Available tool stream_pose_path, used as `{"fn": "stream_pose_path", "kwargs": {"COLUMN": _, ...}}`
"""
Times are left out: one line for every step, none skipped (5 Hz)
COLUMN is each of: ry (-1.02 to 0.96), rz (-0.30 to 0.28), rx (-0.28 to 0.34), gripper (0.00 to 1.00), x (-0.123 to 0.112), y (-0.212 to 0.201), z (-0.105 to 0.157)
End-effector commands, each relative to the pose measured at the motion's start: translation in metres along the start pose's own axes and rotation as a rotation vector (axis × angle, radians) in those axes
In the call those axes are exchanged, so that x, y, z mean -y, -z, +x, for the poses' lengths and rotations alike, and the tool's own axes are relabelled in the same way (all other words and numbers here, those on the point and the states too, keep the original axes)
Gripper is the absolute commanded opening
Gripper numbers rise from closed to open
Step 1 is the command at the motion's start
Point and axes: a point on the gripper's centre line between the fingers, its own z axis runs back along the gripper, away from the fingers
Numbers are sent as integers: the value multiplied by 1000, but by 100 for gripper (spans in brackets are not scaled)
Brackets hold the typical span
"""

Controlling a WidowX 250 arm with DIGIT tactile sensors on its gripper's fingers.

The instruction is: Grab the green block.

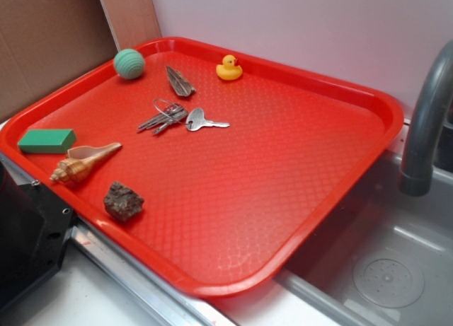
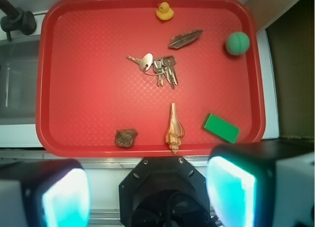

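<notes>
The green block (image 1: 47, 140) lies flat at the left edge of the red tray (image 1: 283, 220), just beside the seashell (image 1: 83, 163). In the wrist view the green block (image 2: 221, 127) sits near the tray's lower right corner, right of the seashell (image 2: 173, 128). My gripper (image 2: 147, 195) hangs high above, back from the tray's near rim, open, with nothing between its glowing pads (image 2: 231, 190). The block is ahead and to the right of the gripper. The gripper itself does not show in the exterior view.
On the tray lie a teal ribbed ball (image 2: 237, 43), a yellow duck (image 2: 164, 12), a bunch of keys (image 2: 157, 67), a dark leaf-like piece (image 2: 185, 38) and a brown rock (image 2: 126, 137). A sink (image 1: 389, 269) with grey faucet (image 1: 425, 121) adjoins the tray. The black robot base (image 2: 165, 197) is below.
</notes>
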Motion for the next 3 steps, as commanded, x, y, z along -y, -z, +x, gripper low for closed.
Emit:
{"fn": "stream_pose_path", "kwargs": {"ry": 0, "rz": 0, "rx": 0, "gripper": 100, "x": 0, "y": 0, "z": 0}}
{"fn": "stream_pose_path", "kwargs": {"ry": -55, "rz": 44, "rx": -53, "gripper": 100, "x": -21, "y": 31, "z": -1}}
{"fn": "stream_pose_path", "kwargs": {"ry": -291, "rz": 161, "rx": -175, "gripper": 100, "x": -46, "y": 60, "z": -2}}
